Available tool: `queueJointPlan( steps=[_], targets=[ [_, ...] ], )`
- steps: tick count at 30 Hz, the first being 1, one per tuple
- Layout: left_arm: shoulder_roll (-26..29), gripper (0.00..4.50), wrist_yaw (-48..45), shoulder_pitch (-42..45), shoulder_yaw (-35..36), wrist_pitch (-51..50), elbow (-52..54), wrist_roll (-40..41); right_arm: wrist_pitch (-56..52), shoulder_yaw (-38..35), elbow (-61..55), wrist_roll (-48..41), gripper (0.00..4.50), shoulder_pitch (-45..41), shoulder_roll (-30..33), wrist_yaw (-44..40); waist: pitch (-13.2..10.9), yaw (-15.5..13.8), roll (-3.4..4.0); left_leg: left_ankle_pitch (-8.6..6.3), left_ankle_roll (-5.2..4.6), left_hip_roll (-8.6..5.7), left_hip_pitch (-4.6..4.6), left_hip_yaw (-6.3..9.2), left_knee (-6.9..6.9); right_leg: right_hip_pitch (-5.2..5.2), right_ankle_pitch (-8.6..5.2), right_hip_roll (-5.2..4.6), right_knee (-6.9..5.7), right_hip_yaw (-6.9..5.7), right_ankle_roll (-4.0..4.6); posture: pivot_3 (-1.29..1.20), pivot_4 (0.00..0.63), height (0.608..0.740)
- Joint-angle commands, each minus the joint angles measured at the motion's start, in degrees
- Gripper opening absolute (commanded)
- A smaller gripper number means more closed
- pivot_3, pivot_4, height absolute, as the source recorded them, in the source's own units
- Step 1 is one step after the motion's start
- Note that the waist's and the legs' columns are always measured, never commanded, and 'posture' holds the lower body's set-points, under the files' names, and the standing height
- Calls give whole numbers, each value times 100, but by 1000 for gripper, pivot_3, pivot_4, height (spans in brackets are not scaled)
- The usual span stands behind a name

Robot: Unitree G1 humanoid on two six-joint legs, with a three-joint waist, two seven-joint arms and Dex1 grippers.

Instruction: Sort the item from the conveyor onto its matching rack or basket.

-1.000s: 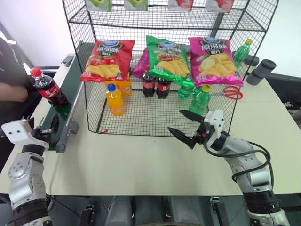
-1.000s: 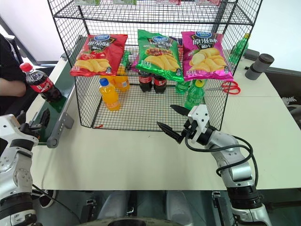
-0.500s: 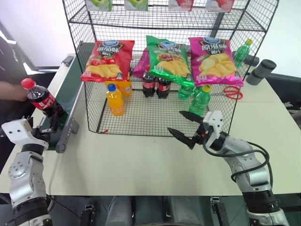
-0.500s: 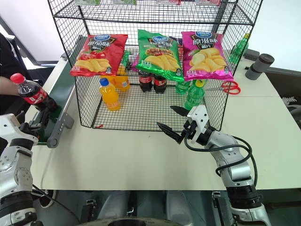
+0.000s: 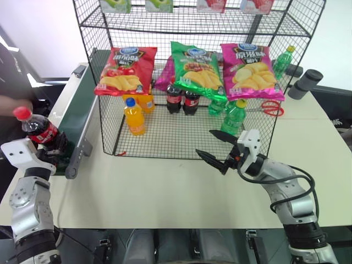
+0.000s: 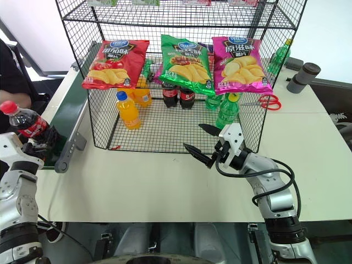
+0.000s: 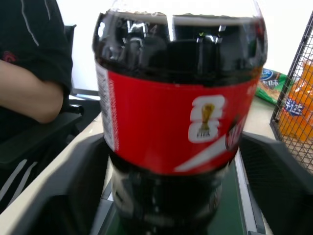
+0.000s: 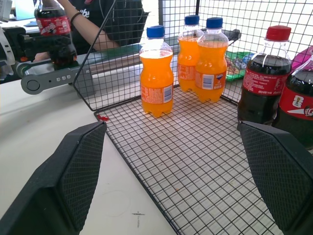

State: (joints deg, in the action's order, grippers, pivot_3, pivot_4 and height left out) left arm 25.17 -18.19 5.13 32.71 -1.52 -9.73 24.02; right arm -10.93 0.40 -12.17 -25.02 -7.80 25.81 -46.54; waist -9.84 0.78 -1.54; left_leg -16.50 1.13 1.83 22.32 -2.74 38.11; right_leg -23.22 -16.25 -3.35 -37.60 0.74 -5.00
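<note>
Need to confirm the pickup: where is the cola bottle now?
The cola bottle is at the conveyor's near end, far left in the head views, between the open fingers of the left gripper.

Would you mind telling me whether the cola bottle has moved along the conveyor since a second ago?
Yes. The cola bottle has travelled down the conveyor toward its near end, into the left gripper.

Head stereo pair looked forward and down from above the table (image 5: 165, 192), taking in both arms, the conveyor (image 5: 74, 118) and the wire rack (image 5: 181, 137). Left wrist camera sat very close to the cola bottle (image 7: 178, 127), facing along the belt. Right wrist camera looked level into the rack floor (image 8: 195, 161); it shared the orange soda bottle (image 8: 156, 78) and cola bottle with the head views.
</note>
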Motion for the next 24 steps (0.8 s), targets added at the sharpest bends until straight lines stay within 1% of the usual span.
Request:
queueJointPlan(
  steps=[1,3,7,10,13,15,17,19,20,23,24],
  targets=[
    [131,2841,48,20,86,153,75,-65,53,-20,-183,-53,4500,-51,-46,-5,0,0,0,0,0,0,0,0,0,0,0,0,0,0,0,0,150,740],
    [112,2841,11,-17,127,216,205,-11,49,-19,-180,-54,4500,-59,-43,-1,0,0,0,0,0,0,0,0,0,0,0,-1,0,0,0,0,150,740],
    [162,2841,-66,7,365,212,633,374,-24,-37,-190,-88,4500,-90,-12,11,-2,1,-6,0,0,1,2,2,0,-1,0,-1,0,-1,0,0,150,740],
    [448,2841,-431,44,371,-284,1424,1011,-144,-85,-252,-148,4500,-168,13,42,-7,3,-28,0,1,1,9,4,0,-8,0,-3,1,-2,0,0,150,740],
    [827,2841,-1031,-127,262,-1078,2207,1838,-422,-34,-357,-196,4500,-209,101,22,-8,3,-33,0,2,1,12,6,0,-10,0,-8,2,-2,1,0,150,740],
    [1218,2841,-1476,-350,87,-1819,2827,2508,-775,129,-522,-72,4500,-287,229,96,-9,13,-31,-1,3,-1,12,5,-3,-9,-1,-16,7,-2,2,0,150,740],
    [1585,2841,-1786,-521,-169,-2422,3391,2988,-1066,160,-701,-300,4500,-386,249,51,-9,18,-27,-1,3,-4,12,5,-8,-7,-2,-22,16,-2,4,0,150,740],
    [1784,2841,-2016,-545,-758,-2828,3740,3074,-1398,174,-846,-635,4500,-475,305,-141,-14,16,-17,-1,3,-4,12,5,-10,-6,-3,-22,20,-1,6,0,150,740],
    [1813,2841,-2063,-528,-927,-2931,3813,3072,-1483,178,-886,-691,4500,-496,321,-180,-14,17,-14,-1,3,-5,11,5,-10,-6,-3,-22,20,-2,7,0,150,740],
    [1716,2841,-2120,-387,-1429,-3051,3933,2917,-1685,161,-963,-810,4500,-539,313,-178,-15,40,-14,-1,3,-3,10,5,-11,-7,-6,-18,18,-3,12,0,150,740],
    [1604,2841,-2198,-274,-1765,-2998,3816,2711,-1748,160,-1029,-887,4500,-535,286,-171,-15,35,-12,-1,3,-2,10,5,-12,-8,-5,-16,17,-2,11,0,150,740]
  ],
)
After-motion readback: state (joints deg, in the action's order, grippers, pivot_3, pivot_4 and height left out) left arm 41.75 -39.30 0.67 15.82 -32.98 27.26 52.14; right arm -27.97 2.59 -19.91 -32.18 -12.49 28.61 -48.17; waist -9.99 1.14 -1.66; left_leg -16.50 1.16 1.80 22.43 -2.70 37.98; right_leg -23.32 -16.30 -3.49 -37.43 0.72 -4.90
